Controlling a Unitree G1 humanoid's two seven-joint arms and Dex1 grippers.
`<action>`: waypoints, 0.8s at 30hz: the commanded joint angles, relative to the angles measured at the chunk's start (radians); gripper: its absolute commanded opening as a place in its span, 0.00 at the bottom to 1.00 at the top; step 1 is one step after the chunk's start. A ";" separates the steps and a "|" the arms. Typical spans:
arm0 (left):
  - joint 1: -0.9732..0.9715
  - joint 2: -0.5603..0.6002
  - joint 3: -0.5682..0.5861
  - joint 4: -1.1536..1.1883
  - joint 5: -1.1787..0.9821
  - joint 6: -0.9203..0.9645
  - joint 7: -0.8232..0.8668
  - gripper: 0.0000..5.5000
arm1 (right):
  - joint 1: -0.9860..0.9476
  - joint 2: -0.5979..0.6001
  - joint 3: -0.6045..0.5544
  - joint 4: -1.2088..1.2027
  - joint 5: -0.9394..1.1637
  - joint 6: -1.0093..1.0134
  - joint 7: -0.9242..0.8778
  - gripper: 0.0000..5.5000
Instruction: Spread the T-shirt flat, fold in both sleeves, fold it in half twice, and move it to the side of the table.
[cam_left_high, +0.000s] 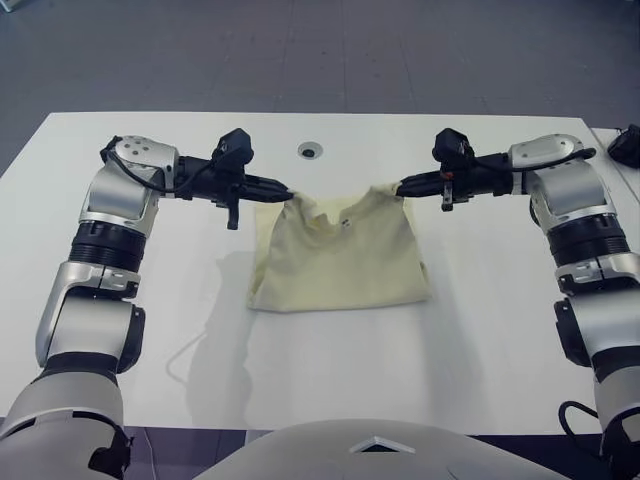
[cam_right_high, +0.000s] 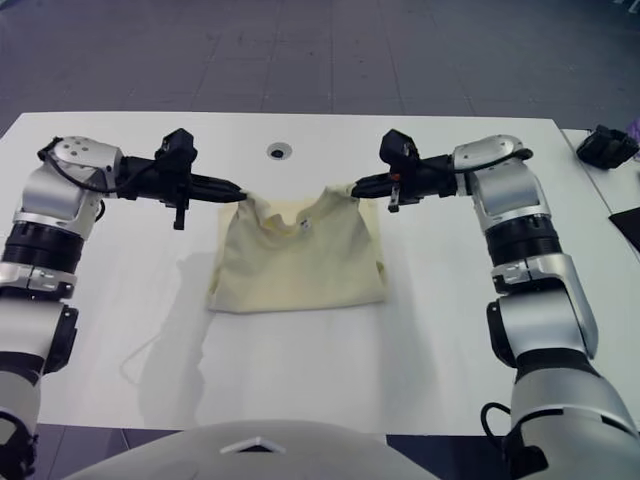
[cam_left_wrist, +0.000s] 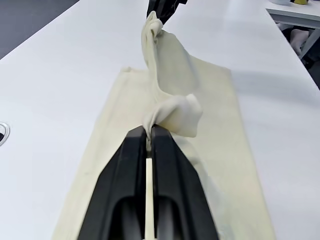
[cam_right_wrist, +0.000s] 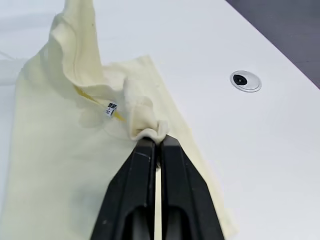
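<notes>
Both cream T-shirt (cam_left_high: 340, 262) shoulders raised; clenched in left fingers (cam_left_wrist: 131, 167) and right fingers (cam_right_wrist: 142, 172).

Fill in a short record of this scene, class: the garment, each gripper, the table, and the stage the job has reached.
Garment: pale yellow T-shirt, lower part lying on the table, shoulders lifted off it.
Left arm: left gripper shut on the shoulder on the robot's left.
Right arm: right gripper shut on the other shoulder.
Surface: white table, with a round cable port near its far edge.
Stage: held up by both shoulders, not yet lying flat.
</notes>
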 joint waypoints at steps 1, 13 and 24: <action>-0.054 -0.040 0.009 0.143 0.060 -0.065 0.026 0.00 | -0.056 0.055 -0.034 0.190 -0.044 -0.074 -0.052 0.01; -0.130 -0.162 0.034 0.437 0.178 -0.172 0.188 0.00 | -0.012 0.140 -0.058 0.424 -0.165 -0.216 -0.173 0.01; -0.152 -0.179 0.055 0.537 0.252 -0.216 0.256 0.00 | -0.016 0.169 -0.093 0.470 -0.213 -0.266 -0.257 0.01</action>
